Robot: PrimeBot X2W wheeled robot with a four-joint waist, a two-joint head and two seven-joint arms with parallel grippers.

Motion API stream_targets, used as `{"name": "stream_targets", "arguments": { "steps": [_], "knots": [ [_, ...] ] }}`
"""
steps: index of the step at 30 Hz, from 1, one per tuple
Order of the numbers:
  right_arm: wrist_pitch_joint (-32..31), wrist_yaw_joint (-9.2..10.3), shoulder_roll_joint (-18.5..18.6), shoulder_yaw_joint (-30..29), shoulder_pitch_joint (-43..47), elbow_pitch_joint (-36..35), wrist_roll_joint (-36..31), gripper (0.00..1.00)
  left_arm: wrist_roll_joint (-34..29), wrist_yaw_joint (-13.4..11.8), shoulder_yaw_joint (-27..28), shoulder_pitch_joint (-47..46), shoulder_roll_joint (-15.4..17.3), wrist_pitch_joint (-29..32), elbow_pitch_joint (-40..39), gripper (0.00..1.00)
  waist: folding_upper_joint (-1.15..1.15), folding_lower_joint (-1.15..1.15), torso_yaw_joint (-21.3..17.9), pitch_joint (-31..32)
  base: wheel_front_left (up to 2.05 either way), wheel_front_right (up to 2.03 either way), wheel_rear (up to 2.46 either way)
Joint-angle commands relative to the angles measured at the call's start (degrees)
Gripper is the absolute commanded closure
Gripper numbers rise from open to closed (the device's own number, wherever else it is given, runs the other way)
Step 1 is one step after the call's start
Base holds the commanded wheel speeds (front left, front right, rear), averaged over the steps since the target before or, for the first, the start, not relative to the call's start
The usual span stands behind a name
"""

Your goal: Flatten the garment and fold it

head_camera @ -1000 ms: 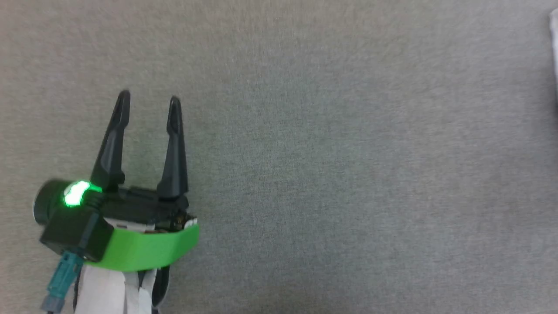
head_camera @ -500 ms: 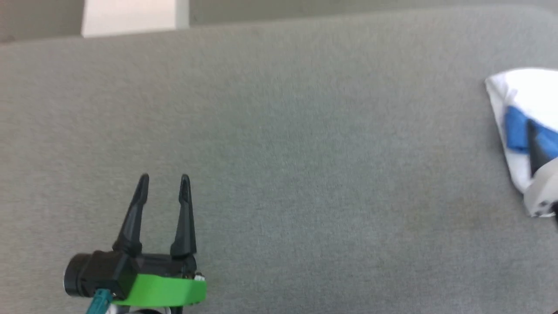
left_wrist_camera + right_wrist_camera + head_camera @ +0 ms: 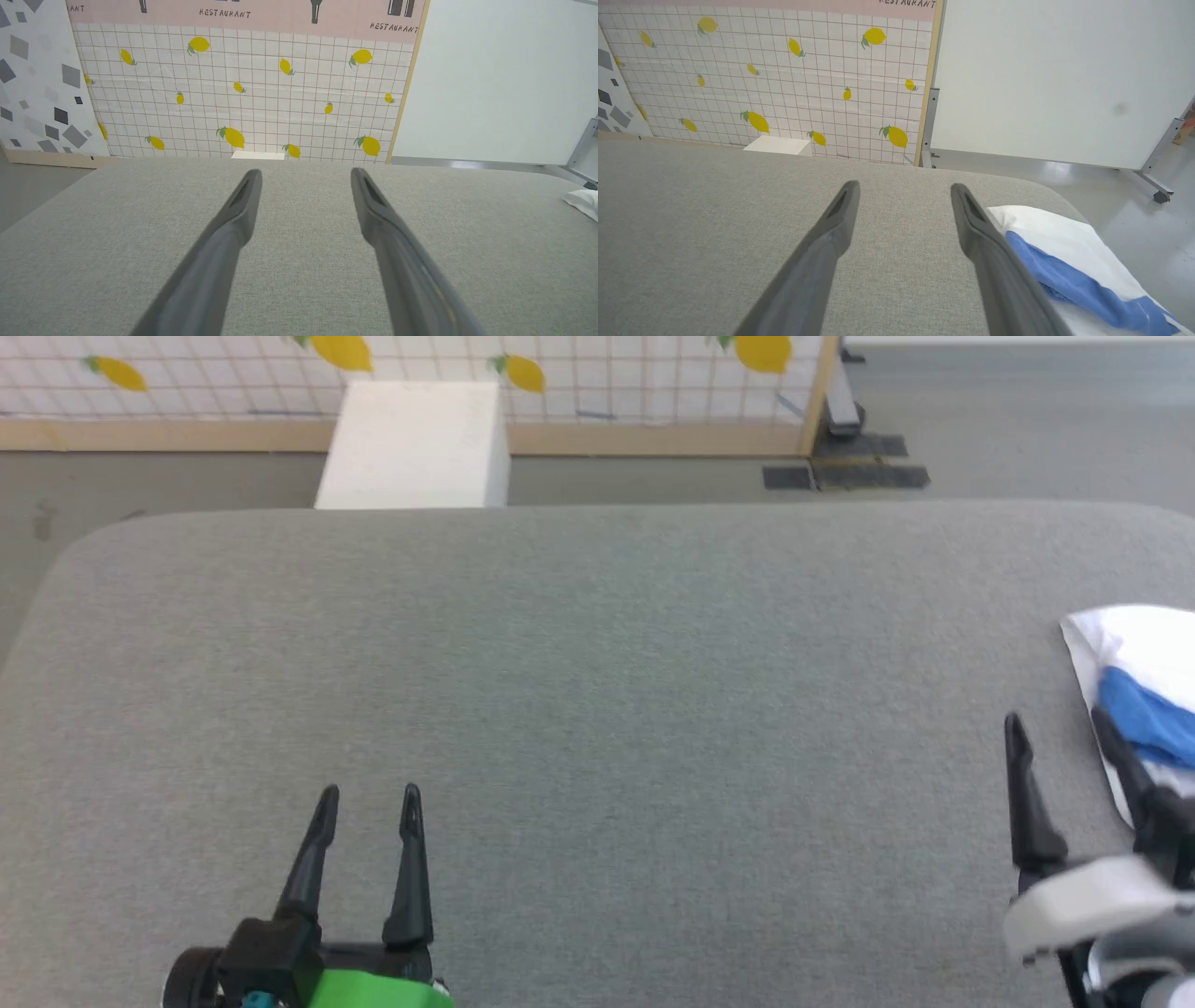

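Observation:
The garment is a white T-shirt with a blue sleeve, bunched at the right edge of the grey padded surface. It also shows in the right wrist view, garment, just right of my fingers, and as a white corner, garment, far right in the left wrist view. My right gripper stands open beside its left edge, its right finger over the cloth's rim, nothing between the jaws. My left gripper is open and empty at the lower left, far from the garment.
A white box stands on the floor beyond the far edge of the surface. A lemon-print grid wall and a white panel on a wheeled frame stand behind. The surface's rounded corners fall off at left and right.
The head camera has tilted up, bringing the far edge, white box and wall into view. My right gripper now shows both fingers at the lower right beside the garment.

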State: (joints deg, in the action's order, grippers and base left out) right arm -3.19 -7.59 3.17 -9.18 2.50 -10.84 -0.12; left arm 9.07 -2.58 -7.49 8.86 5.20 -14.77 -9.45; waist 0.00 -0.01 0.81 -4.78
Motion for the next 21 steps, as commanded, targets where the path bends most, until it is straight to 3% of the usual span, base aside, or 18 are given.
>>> {"name": "stream_targets", "arguments": {
  "steps": [1, 9, 17, 18, 21],
  "knots": [
    [1.78, 0.10, -0.14, 0.14, 1.79, -0.16, -0.78, 0.00, -0.24, -0.19, -0.05, 0.93, 0.04, -0.19, 0.57, 0.00, 0.00, 0.01, 1.41, 1.30, 0.00, 0.00, 0.00],
    [9.77, 0.10, -0.27, -1.62, 5.02, 4.92, 2.59, 0.00, -0.62, 0.03, 0.09, 1.31, -0.39, -0.21, 2.04, 0.00, 0.00, 0.01, 1.02, 0.89, 0.00, 0.00, 0.00],
    [11.49, 0.10, -0.28, -1.04, 3.88, 8.10, 2.73, 0.00, -0.63, 0.62, 0.63, 1.80, -0.91, -0.22, 3.19, 0.00, 0.00, 0.01, 0.46, 1.08, 0.00, 0.00, 0.00],
    [11.13, 0.00, -0.22, -1.15, 4.52, 8.14, 2.69, 1.00, -0.44, 0.53, 0.56, 0.83, -0.65, 0.00, 3.24, 1.00, 0.00, 0.01, 0.45, 1.09, 0.00, 0.00, 0.00],
    [11.09, -0.01, -0.21, -1.18, 4.54, 8.16, 2.69, 1.00, -0.44, 0.52, 0.55, 0.76, -0.65, 0.07, 3.26, 1.00, 0.00, 0.01, 0.44, 1.10, 0.00, 0.00, 0.00]
  ]
}}
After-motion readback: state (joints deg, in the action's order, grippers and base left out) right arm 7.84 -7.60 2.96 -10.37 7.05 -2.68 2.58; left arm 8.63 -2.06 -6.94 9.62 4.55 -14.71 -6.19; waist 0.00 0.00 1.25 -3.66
